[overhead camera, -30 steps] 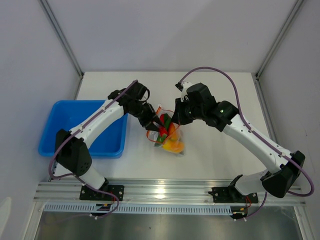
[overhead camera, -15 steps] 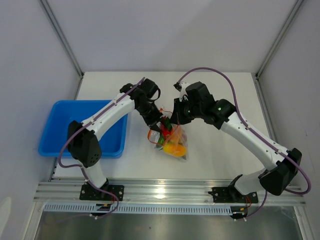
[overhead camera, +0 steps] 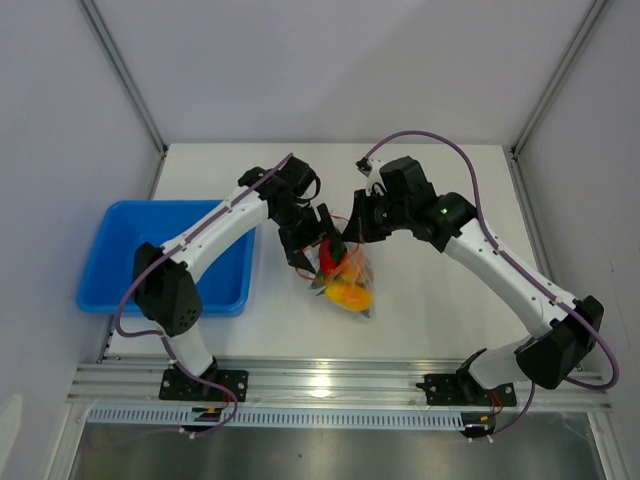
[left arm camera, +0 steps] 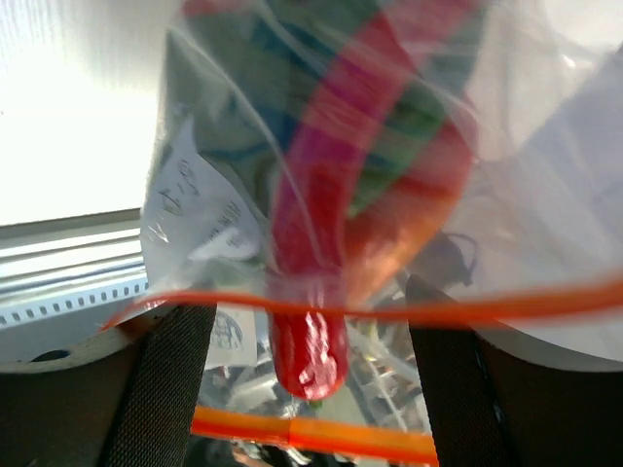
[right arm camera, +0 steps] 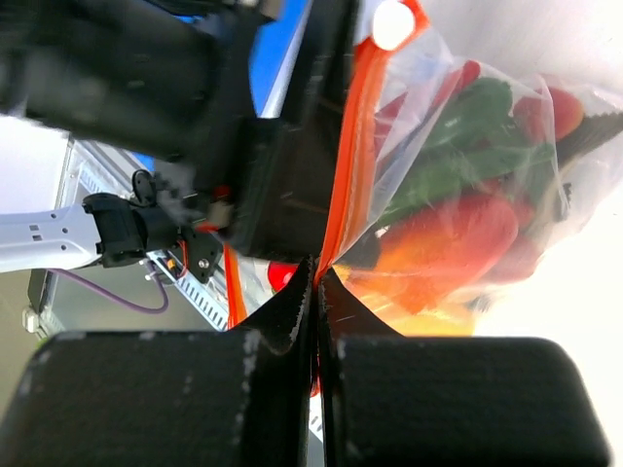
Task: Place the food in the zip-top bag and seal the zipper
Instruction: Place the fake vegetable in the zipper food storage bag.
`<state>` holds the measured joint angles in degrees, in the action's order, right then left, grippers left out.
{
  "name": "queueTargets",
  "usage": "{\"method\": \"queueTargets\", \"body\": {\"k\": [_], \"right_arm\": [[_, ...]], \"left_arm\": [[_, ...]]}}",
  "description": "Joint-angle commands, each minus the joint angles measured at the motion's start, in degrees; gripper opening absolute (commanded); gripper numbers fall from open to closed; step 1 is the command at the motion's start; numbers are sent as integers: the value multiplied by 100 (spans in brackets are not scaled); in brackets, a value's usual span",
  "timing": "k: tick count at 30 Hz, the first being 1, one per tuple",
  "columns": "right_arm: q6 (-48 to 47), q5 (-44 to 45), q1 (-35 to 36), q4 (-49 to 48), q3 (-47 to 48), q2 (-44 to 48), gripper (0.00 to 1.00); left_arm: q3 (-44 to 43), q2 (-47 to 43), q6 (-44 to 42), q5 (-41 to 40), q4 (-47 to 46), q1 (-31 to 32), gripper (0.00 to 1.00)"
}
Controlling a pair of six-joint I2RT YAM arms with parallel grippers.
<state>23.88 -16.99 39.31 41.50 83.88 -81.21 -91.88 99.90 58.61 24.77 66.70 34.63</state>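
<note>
The zip-top bag (overhead camera: 350, 282) hangs over the table's middle, holding the food: a yellow-orange mango (overhead camera: 347, 294), red pieces and green peppers (right arm camera: 458, 146). My right gripper (right arm camera: 317, 282) is shut on the zipper (right arm camera: 343, 185) at one end of the mouth. My left gripper (left arm camera: 307, 326) is open at the bag's mouth, its fingers (left arm camera: 165, 389) wide apart on either side of a red pepper (left arm camera: 310, 345). That pepper pokes out past one orange zipper strip (left arm camera: 526, 304), free of both fingers. In the top view the left gripper (overhead camera: 312, 238) sits just left of the right gripper (overhead camera: 352, 238).
A blue plastic tray (overhead camera: 150, 290) stands at the left of the table, beside the left arm. The aluminium rail (overhead camera: 330, 385) with both arm bases runs along the near edge. Grey walls close in the table's back and sides.
My left gripper has opened wide and let go of the red pepper at the bag's mouth. The bag has shifted slightly right. The right gripper stays shut on the zipper.
</note>
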Motion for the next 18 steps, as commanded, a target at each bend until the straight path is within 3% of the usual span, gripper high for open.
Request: {"method": "queueTargets", "body": {"k": [1, 7, 12, 15, 18], "right_arm": [[73, -146, -29, -309, 340, 132, 0], [73, -138, -37, -230, 322, 167, 0], [73, -138, -37, -186, 313, 184, 0], [73, -111, -37, -159, 349, 228, 0], [64, -76, -38, -116, 375, 272, 0]], "left_arm": [[-419, -558, -534, 177, -86, 44, 80], [-428, -1006, -895, 221, -156, 35, 81], [-428, -1446, -1264, -287, -70, 9, 77], [-235, -1753, -1466, -737, 54, -44, 72], [431, -2191, -1878, -825, -234, -71, 57]]}}
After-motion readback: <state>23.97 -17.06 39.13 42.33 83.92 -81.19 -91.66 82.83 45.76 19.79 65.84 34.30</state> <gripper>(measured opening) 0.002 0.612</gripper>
